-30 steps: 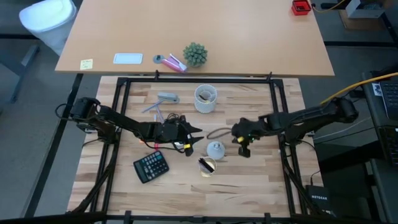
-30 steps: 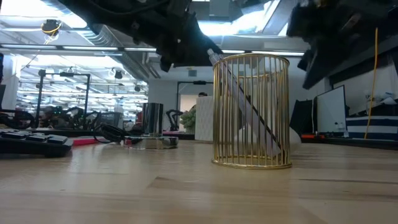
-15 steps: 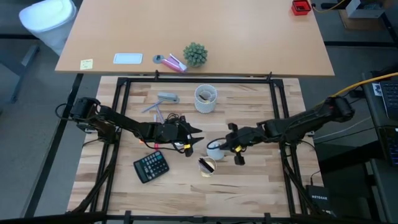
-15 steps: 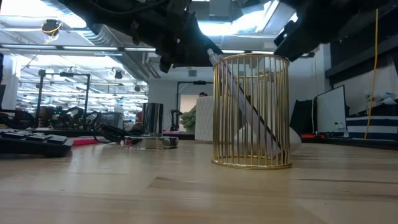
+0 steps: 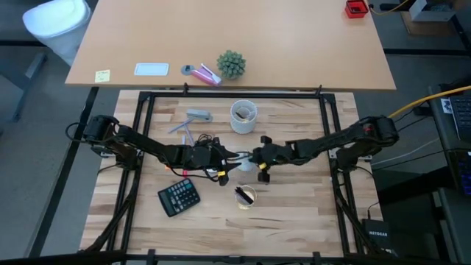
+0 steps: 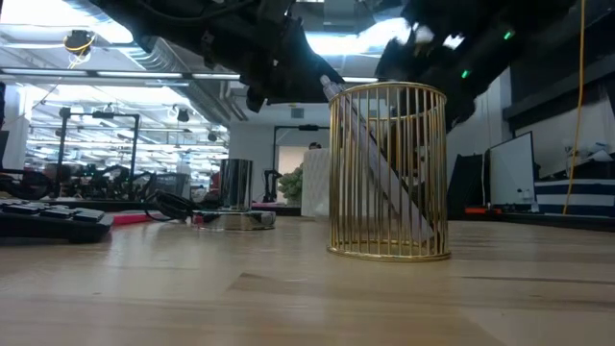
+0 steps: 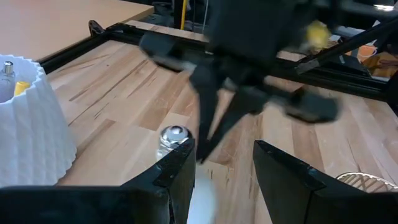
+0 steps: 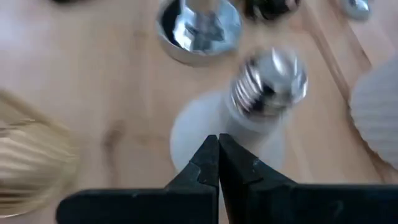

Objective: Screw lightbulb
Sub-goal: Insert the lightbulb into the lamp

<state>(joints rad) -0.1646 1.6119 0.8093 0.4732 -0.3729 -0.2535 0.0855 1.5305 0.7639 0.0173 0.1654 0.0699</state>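
- Risk of toppling: lightbulb (image 8: 252, 106) standing on the wooden table (image 5: 294, 213) glass-down, screw base up, just beside the socket (image 8: 199, 25); closed right gripper (image 8: 218, 144) pressed against its glass, likely to shove rather than lift.
- Risk of collision: left gripper (image 7: 224, 165) spread apart, holding nothing, close to the right arm over the bulb.
- Risk of slip: smooth frosted white glass, pear-shaped; little purchase for pinched fingertips.
- Threaded grey metal base, shiny; round silver socket nearby; gold wire basket (image 6: 389, 171), ribbed white cup (image 7: 28, 130) well clear.
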